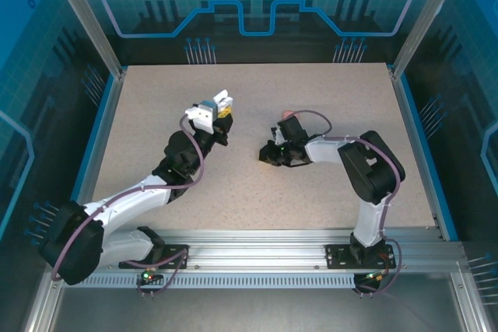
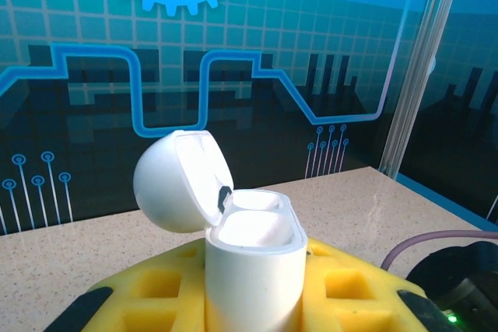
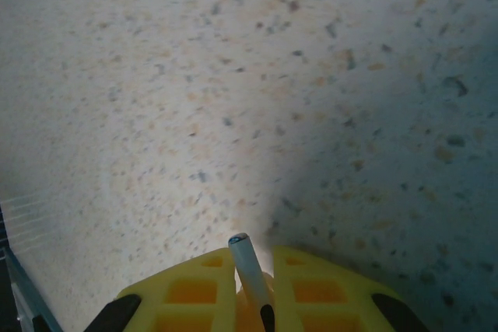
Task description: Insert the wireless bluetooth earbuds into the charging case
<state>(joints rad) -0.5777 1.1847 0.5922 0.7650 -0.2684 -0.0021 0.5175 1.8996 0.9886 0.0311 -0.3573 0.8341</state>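
Charging case (image 2: pixel 254 266), white and pebble-shaped, stands upright and raised above the table (image 3: pixel 233 75), clamped at its lower body between the yellow padded fingers (image 2: pixel 148 289) of the left gripper (image 2: pixel 253 301). Its lid (image 2: pixel 180 180) is open, swung back on the hinge and tilted to the left in the left wrist view. The case body shows two white recesses at the top; whether either holds anything cannot be determined. The jaws of the left gripper are closed firmly against the case sides. The right gripper (image 3: pixel 254 263) sits low over the speckled table, well apart from the case, with its jaws pinched on one white earbud (image 3: pixel 250 270). The earbud stem projects forward from between the yellow pads, slightly tilted, its dark tip clear of the table surface.
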